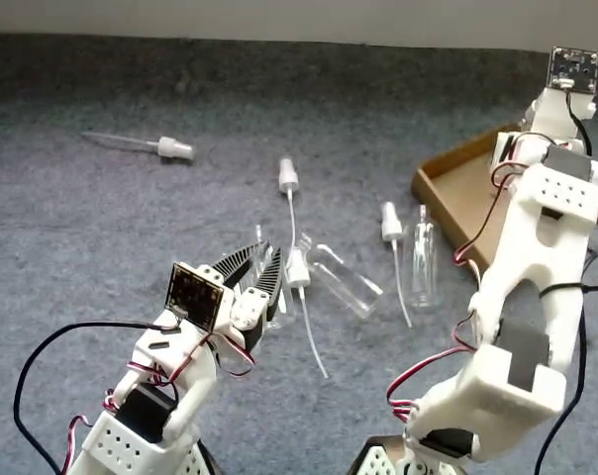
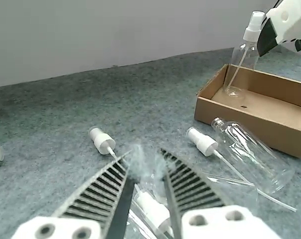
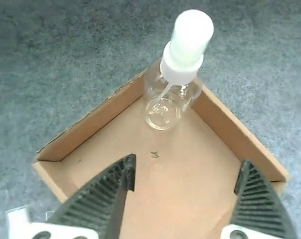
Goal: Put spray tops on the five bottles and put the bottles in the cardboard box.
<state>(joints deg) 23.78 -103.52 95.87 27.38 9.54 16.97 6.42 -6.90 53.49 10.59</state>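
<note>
1. L pincer (image 2: 143,155): clenched on a clear bottle (image 2: 143,173) w/ no top, low over the grey tabletop (image 1: 101,257), near the front edge.
2. Spray top A (image 1: 297,269): lies just beside the L pincer, dip tube trailing toward the front edge.
3. R pincer (image 3: 186,167): released, jaws spread wide, grasping nothing. It hangs over the floor of the cardboard box (image 3: 90,130), apart from the capped bottle.
4. Capped bottle (image 3: 173,94): upright in one corner of the box, spray top fitted, dip tube visible through the glass.
5. Cardboard box: shallow open tray at the R side of the tabletop, in front of the R arm.
6. Bare bottle B (image 1: 347,284): lies on its side, between spray top A and spray top C.
7. Bare bottle D (image 1: 424,259): lies on its side near the box wall, open neck pointing away from the arms.
8. Spray top C (image 1: 391,222): lies just beside bottle D.
9. Spray top E (image 1: 288,176): lies loose, farther back than the L pincer.
10. Spray top F (image 1: 175,148): lies well apart from the rest, far L side.
</note>
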